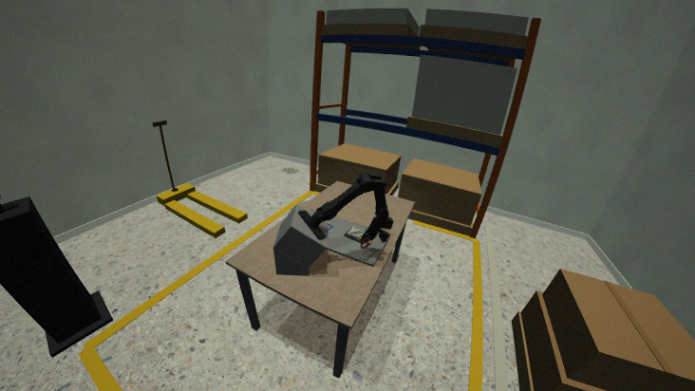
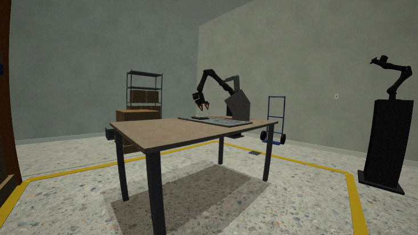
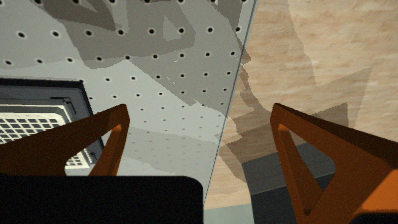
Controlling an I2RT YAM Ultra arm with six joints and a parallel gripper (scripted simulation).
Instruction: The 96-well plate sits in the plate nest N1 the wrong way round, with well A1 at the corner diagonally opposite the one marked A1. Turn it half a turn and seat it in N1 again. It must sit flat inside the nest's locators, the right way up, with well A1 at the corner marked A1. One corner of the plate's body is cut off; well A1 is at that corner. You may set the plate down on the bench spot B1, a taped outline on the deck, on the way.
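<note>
While your gripper (image 3: 200, 150) hung with its orange fingers spread wide and holding nothing, the 96-well plate (image 3: 30, 125) showed as a pale grid of small wells in a light frame. It lay inside the dark plate nest (image 3: 75, 95) on the grey perforated deck (image 3: 165, 65), off to the side of the fingers, not between them.

The top view looks down from high and far at the table (image 1: 335, 291), the exterior view faces it from near table height across the floor, sharing the arm (image 2: 214, 78), and the wrist view peers close between the fingers at the deck (image 3: 175, 95)
</note>
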